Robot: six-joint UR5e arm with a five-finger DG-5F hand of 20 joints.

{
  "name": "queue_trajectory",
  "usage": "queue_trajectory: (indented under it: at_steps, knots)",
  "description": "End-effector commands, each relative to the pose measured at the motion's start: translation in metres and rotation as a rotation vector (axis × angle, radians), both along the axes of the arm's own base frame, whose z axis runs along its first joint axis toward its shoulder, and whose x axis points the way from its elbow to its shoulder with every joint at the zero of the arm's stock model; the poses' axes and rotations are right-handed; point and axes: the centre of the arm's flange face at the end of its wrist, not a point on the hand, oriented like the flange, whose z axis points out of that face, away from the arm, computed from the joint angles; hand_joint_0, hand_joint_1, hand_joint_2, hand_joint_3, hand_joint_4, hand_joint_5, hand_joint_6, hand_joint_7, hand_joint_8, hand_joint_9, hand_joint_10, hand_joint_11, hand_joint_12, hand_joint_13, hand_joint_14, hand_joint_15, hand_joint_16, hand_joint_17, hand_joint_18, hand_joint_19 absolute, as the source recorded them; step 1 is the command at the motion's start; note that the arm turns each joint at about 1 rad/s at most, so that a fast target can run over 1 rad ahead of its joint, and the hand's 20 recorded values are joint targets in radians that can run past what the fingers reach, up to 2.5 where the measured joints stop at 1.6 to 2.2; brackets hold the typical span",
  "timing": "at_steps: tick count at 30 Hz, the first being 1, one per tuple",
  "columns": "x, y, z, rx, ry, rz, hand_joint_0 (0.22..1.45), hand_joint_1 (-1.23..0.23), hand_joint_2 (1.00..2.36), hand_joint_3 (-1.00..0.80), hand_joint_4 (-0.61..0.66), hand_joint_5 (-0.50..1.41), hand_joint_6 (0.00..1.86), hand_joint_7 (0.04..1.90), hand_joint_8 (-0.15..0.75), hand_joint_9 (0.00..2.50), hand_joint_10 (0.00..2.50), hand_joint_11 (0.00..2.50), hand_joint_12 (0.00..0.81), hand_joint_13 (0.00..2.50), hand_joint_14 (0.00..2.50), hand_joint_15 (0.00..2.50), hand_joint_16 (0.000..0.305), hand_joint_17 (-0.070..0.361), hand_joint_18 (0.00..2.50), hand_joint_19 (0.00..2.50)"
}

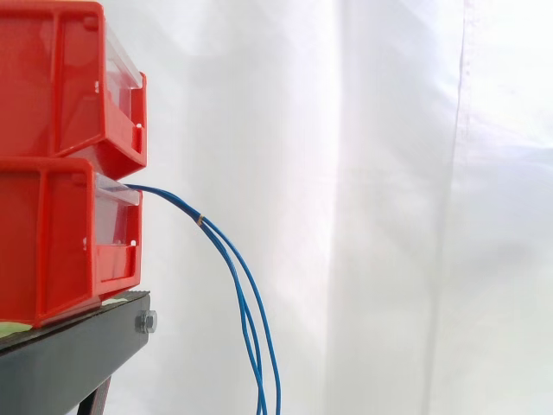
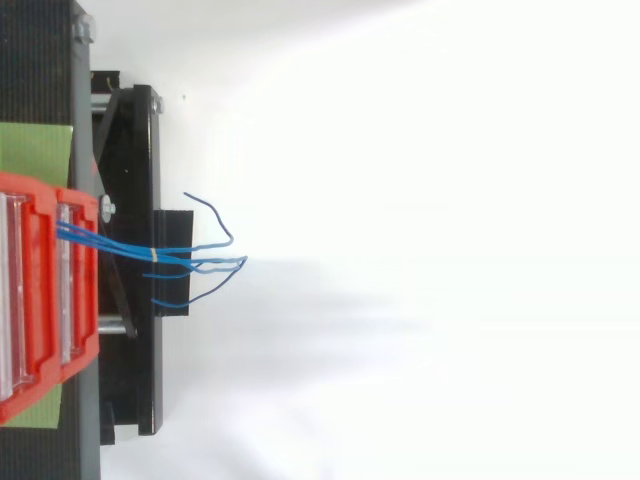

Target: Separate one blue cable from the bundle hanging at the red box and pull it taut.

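Whether the hand is wide, narrow or holding something cannot be told here, but the job looks like it has not begun. The bundle of blue cables (image 1: pixel 173 200) comes out of the front of the lower red box (image 1: pixel 60 251). That box sits under another red box (image 1: pixel 60 78) at the edge of the black stand (image 1: pixel 78 350). Just past the box, a small pale band (image 1: pixel 200 221) ties the cables together. Below the band they hang down loose, close side by side, in front of the white curtain (image 1: pixel 397 173). From above, the loose ends (image 2: pixel 225 261) spread out a little, and one curled end (image 2: pixel 215 209) bends away from the others. A green sheet (image 2: pixel 35 150) lies under the boxes. Things could go wrong from here. The cables are thin and hang very near each other, so the hand might catch two when it wants one. The band holds them together, so a pull on one may drag the rest along. A hard pull might also slide the box forward, or the thin cable might slip out of the hand.
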Motion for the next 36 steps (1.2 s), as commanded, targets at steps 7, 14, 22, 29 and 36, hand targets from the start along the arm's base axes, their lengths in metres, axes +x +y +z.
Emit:
queue_trajectory:
  at_steps: [7, 14, 22, 29, 36]
  knots:
    - [0.017, 0.004, -0.022, -0.006, 0.019, -0.002, 0.48, -0.33, 1.00, -0.50, 0.23, -0.26, 0.50, 0.85, 0.295, 0.29, 0.01, 0.27, 0.346, 0.06, 0.00, 0.04, 0.046, 0.103, 0.00, 0.15]
    - [0.021, 0.005, -0.028, -0.007, 0.021, -0.003, 0.48, -0.34, 1.00, -0.50, 0.23, -0.25, 0.50, 0.85, 0.295, 0.29, 0.01, 0.28, 0.345, 0.06, 0.00, 0.04, 0.045, 0.102, 0.00, 0.14]
    - [0.024, 0.005, -0.027, -0.006, 0.001, -0.012, 0.48, -0.35, 1.00, -0.50, 0.24, -0.25, 0.50, 0.86, 0.293, 0.29, 0.01, 0.27, 0.344, 0.06, 0.00, 0.04, 0.045, 0.101, 0.00, 0.15]
    - [0.032, 0.007, -0.040, -0.010, 0.019, -0.012, 0.48, -0.36, 1.00, -0.50, 0.24, -0.25, 0.50, 0.86, 0.294, 0.30, 0.01, 0.28, 0.343, 0.06, 0.00, 0.04, 0.045, 0.101, 0.00, 0.15]
    - [0.040, 0.006, -0.047, -0.021, 0.006, -0.030, 0.48, -0.36, 1.00, -0.50, 0.24, -0.25, 0.50, 0.85, 0.294, 0.30, 0.01, 0.28, 0.342, 0.06, 0.00, 0.04, 0.045, 0.102, 0.00, 0.14]
